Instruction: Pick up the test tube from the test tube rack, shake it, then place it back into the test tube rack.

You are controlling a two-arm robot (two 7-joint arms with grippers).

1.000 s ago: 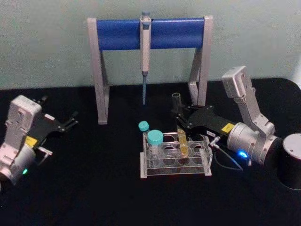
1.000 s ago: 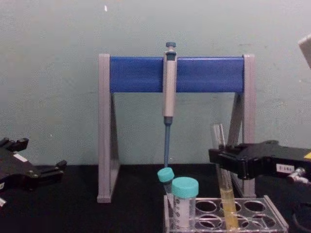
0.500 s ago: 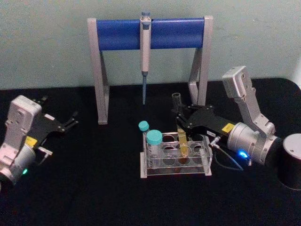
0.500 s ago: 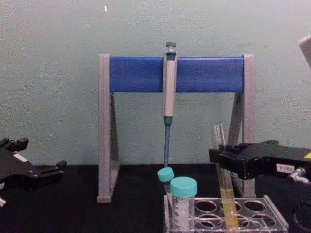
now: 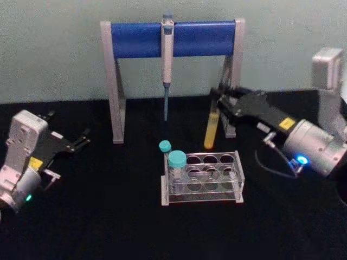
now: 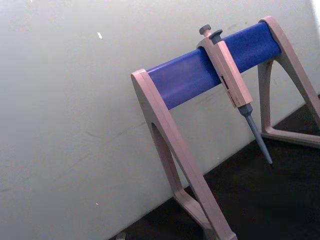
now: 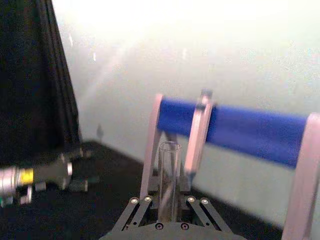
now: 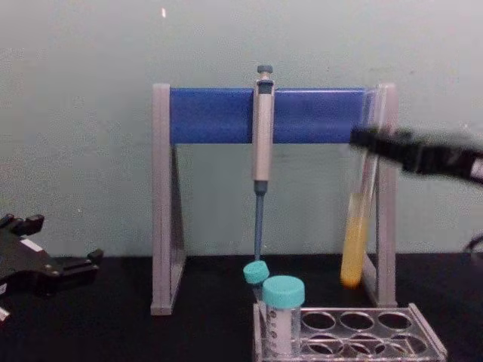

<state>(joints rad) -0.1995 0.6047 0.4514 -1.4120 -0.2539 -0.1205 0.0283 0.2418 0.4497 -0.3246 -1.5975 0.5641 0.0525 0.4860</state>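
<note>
Test tube [image 5: 211, 125], clamped near its open top in the right gripper [image 5: 218, 101], hangs tilted below the fingers, its yellow liquid well above the black tabletop [image 5: 108, 216]. Beneath the gripper and a little nearer the robot sits the test tube rack [image 5: 205, 189], two teal-capped tubes [image 5: 177, 160] at its end farthest from the gripper. Just behind the gripper rises the blue-barred pipette stand [image 5: 135, 39] with a pipette [image 5: 167, 54] hung on it, against a pale green wall [image 5: 54, 54]. Far to its side, the left gripper [image 5: 69, 127] waits low, fingers spread, empty.
</note>
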